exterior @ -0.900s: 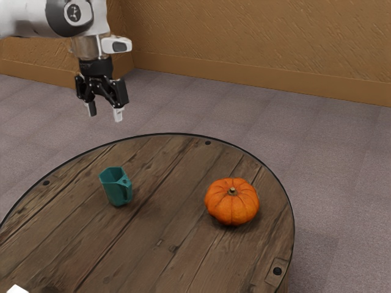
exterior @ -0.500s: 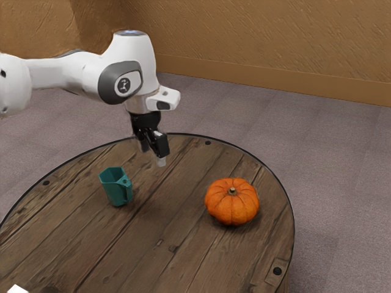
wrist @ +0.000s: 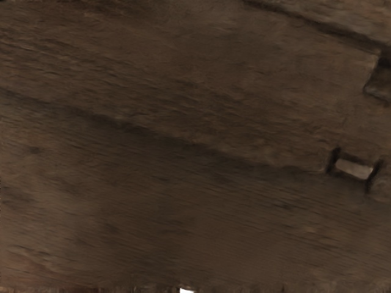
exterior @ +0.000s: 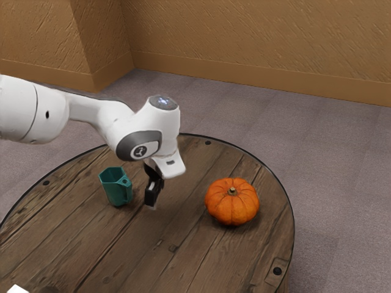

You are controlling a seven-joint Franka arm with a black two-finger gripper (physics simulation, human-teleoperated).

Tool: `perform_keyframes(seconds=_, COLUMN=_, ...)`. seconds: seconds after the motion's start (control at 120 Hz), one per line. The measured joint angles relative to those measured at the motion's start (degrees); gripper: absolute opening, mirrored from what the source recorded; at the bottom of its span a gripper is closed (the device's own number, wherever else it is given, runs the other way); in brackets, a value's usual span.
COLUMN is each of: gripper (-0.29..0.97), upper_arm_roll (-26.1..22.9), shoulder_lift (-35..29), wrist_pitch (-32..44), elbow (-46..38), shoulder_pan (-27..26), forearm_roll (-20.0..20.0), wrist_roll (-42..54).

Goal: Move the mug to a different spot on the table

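A teal mug [exterior: 116, 186] stands upright on the round wooden table [exterior: 183, 247], toward the exterior view's left, its handle facing that view's right. My gripper [exterior: 152, 199] hangs just above the tabletop, a short way to the exterior view's right of the mug and not touching it. I see the gripper edge-on, with nothing in it. The wrist view looks straight down at dark wooden planks [wrist: 183, 152] close under my hand.
An orange pumpkin [exterior: 231, 201] sits on the table toward the exterior view's right, well apart from my gripper. Bare planks stretch across the table's front. The dark table rim [exterior: 291, 232] curves close behind the pumpkin.
My arm has swung down and toward the table's front, from high above the far rim to just above the planks beside the mug. Mug and pumpkin have not moved.
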Motion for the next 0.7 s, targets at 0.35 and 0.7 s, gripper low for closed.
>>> perform_keyframes(seconds=0.35, gripper=0.40, upper_arm_roll=3.4, shoulder_lift=-0.4, wrist_pitch=9.2, elbow=-4.1, shoulder_pan=1.1, forearm_roll=5.8, wrist_roll=10.9)
perform_keyframes(seconds=0.7, gripper=0.23, upper_arm_roll=6.8, shoulder_lift=-0.4, wrist_pitch=10.3, elbow=-5.2, shoulder_pan=1.1, forearm_roll=6.9, wrist_roll=16.3)
